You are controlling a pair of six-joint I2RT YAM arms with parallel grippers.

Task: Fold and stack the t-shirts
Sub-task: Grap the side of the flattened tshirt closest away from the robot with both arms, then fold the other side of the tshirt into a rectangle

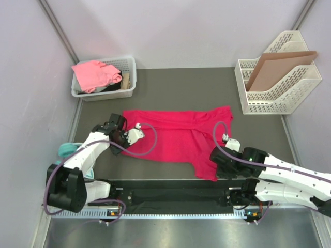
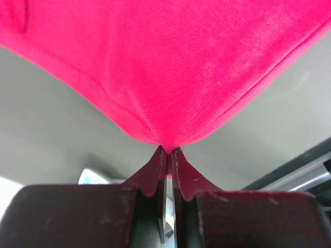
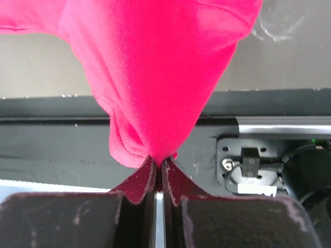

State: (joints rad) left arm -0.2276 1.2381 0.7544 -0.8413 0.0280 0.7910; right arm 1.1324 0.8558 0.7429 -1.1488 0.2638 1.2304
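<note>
Crimson t-shirt [image 1: 173, 137] was spread flat across the middle of the frame on the dark table [image 1: 196, 88], its lower right part bunched. Its left edge was pinched between the pressed-together jaws of the left gripper [image 2: 168, 151], and its lower right corner was clamped likewise by the right gripper [image 3: 158, 159]. The soft, light knit was judged likely to sag and crease, so hems and corners were thought best for gripping. A salmon t-shirt [image 1: 93, 75] was heaped in the white mesh basket [image 1: 130, 70] at the upper left.
</note>
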